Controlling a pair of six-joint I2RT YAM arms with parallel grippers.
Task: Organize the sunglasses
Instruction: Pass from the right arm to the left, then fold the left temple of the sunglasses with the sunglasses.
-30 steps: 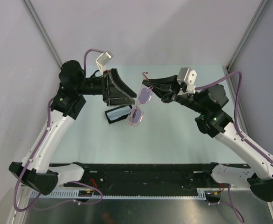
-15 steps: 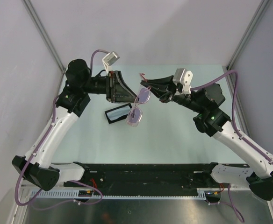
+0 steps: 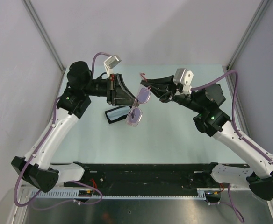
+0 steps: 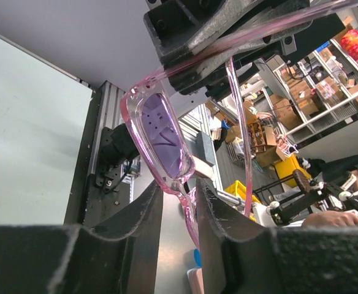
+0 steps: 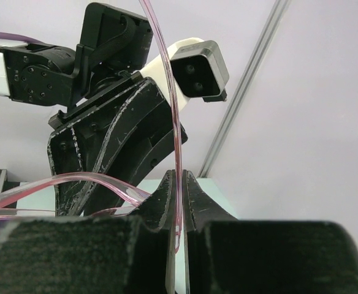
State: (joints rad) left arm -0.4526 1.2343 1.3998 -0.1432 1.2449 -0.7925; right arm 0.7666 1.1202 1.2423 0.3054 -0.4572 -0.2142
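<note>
Closing left jaws onto the sunglasses (image 3: pixel 134 116) frame since a second ago, pinching one temple in right jaws; likely awaiting folding and casing.

**Where things sit**

Thin pink-framed, purple-lensed sunglasses (image 3: pixel 137 108) hang over pale table (image 3: pixel 174 135). To their left, left gripper (image 3: pixel 133 97), frame btwn its fingers; to their right, right gripper (image 3: pixel 144 83), one temple btwn its fingers. Black oblong case (image 3: pixel 116 114) on table below, slightly left.
</note>
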